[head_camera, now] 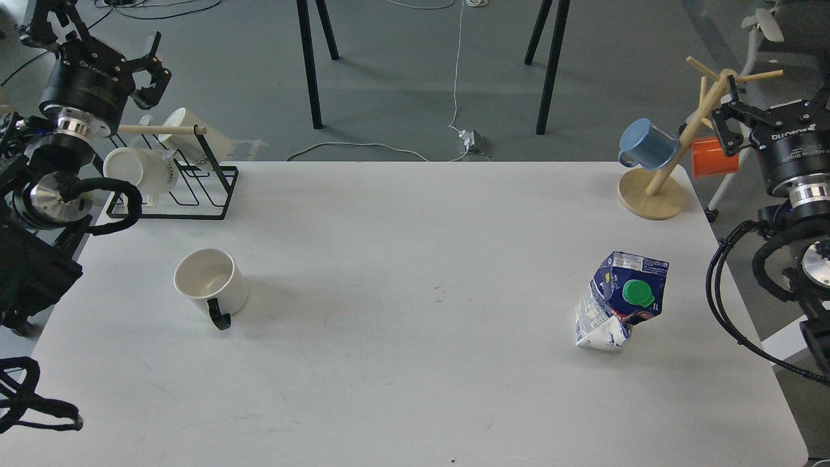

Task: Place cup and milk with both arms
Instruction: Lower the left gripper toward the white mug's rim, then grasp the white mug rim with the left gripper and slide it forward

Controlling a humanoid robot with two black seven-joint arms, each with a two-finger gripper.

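Cup sits desk-left, carton desk-right, both untouched. Left gripper and right gripper hang released, well apart from them. Risk: carton's dented and leaning (top-heavy, prob.), so an off-centre pinch could tip it.
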